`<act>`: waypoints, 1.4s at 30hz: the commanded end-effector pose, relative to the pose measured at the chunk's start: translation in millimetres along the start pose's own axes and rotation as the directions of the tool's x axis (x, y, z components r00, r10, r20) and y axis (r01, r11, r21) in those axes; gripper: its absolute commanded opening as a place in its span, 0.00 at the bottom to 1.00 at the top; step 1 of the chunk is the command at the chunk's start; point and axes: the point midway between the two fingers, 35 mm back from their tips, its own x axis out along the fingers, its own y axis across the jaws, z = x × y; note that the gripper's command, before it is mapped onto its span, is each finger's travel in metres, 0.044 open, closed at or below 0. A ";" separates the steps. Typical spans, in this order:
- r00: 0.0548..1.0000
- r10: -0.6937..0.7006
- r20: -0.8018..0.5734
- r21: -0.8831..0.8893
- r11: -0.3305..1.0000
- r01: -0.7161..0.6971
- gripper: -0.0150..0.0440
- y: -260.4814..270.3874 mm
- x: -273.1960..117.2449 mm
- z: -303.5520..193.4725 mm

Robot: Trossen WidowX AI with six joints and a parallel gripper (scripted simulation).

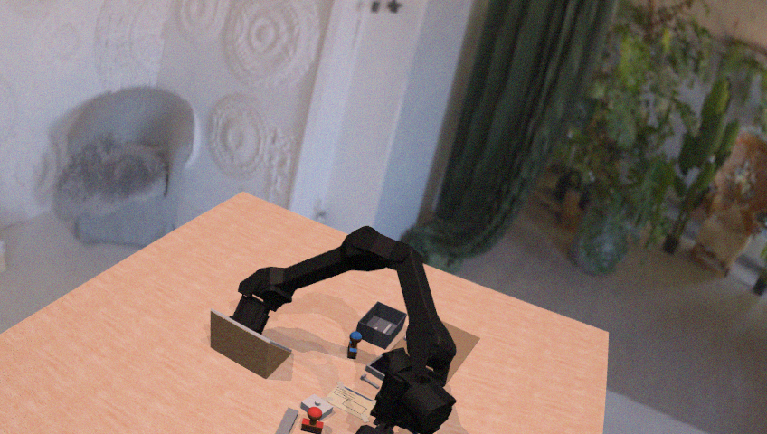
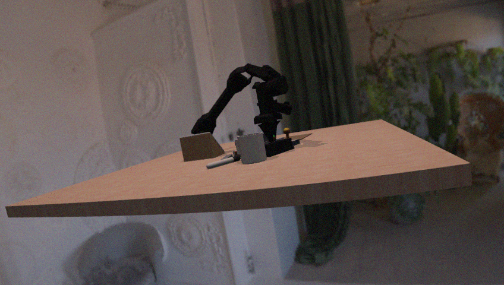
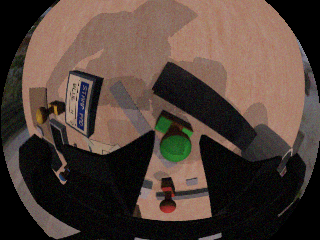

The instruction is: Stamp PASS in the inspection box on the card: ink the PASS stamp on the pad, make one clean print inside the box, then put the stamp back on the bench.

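The green-knobbed stamp stands on the bench; its print face is hidden. My gripper is open and points down, low over this stamp. In the wrist view the green knob shows between the fingertips; contact cannot be seen. The stamp pad lies left of the stamp in the wrist view, its lettered top showing. The cream card lies flat, with its outlined box partly visible in the top view; my left finger covers much of it in the wrist view.
A red stamp, blue stamp and yellow stamp stand around. A long dark block and grey mug flank the green stamp. A dark bin and wedge are farther away.
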 end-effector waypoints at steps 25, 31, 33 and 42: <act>1.000 0.002 -0.003 -0.001 1.000 -0.002 0.48 1.7 16.3 -1.8; 1.000 0.002 -0.003 -0.001 1.000 -0.002 0.41 1.7 16.3 -1.8; 1.000 0.002 -0.003 -0.001 1.000 -0.002 0.38 1.7 16.3 -1.8; 1.000 0.001 -0.003 -0.001 1.000 -0.001 0.25 1.5 12.7 -1.4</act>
